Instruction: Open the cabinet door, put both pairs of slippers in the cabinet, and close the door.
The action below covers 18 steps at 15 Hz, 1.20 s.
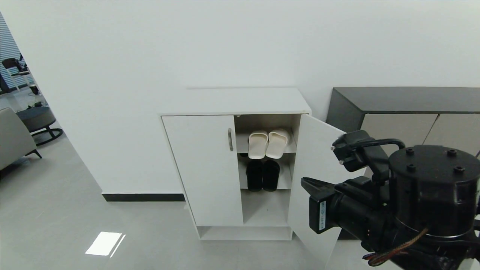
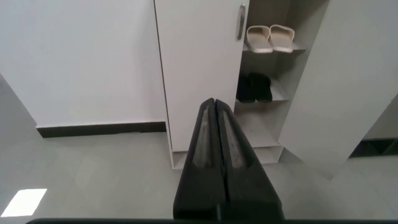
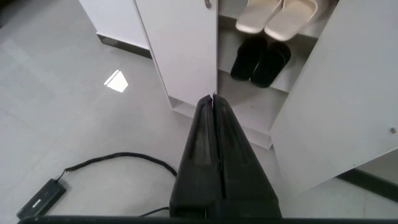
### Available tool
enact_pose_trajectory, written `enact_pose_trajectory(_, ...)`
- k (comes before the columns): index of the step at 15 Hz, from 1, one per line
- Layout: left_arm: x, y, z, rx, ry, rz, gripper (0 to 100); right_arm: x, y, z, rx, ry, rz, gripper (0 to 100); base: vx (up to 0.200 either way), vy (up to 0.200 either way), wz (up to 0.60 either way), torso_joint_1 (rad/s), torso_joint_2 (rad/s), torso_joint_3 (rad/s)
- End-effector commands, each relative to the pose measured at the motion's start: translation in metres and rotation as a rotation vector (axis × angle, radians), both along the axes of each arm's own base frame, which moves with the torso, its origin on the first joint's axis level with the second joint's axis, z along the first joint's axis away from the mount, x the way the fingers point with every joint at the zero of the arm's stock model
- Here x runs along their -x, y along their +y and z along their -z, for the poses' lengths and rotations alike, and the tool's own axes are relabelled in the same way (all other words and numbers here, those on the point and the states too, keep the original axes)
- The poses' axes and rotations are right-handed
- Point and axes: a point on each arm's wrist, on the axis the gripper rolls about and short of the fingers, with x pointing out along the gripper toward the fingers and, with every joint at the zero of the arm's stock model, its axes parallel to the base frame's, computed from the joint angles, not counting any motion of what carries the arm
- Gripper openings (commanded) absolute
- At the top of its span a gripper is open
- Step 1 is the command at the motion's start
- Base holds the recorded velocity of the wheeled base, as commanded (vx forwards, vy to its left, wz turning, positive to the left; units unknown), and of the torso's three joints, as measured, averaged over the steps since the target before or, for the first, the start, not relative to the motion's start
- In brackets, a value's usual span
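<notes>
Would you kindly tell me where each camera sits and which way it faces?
Head view: on the robot's head, looking forward and down at the cabinet, one door open; right arm at lower right.
Left wrist view: on the left wrist, facing the cabinet front; left gripper shut.
Right wrist view: on the right wrist, angled down at the open side; right gripper shut.
All three share the white slippers shelved above the black slippers.
</notes>
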Motion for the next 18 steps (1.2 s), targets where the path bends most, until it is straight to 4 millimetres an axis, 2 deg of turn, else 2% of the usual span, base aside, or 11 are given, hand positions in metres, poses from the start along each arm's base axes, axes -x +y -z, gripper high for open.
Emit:
enact_pose_trajectory(1,0.0,0.0,0.0002,0.001,0.001,-0.001,0,-0.0003,0.0001,0.0009,0.002,0.002,0.001,0,0.0,0.0,0.0,0.232,-0.52,-0.286)
enact_pose_trajectory(11,0.0,0.0,0.0,0.001,-0.001,-0.001,0,-0.0002,0.0,0.0026,0.008,0.005,0.001,0,0.0,0.0,0.0,0.265,-0.57,-0.302)
enact_pose_trajectory(18,0.0001,0.0,-0.0004,0.001,-0.002,-0.001,0,0.0,-0.0018,0.0075,0.017,0.012,0.001,0,0.0,0.0,0.0,0.203,-0.41,-0.215)
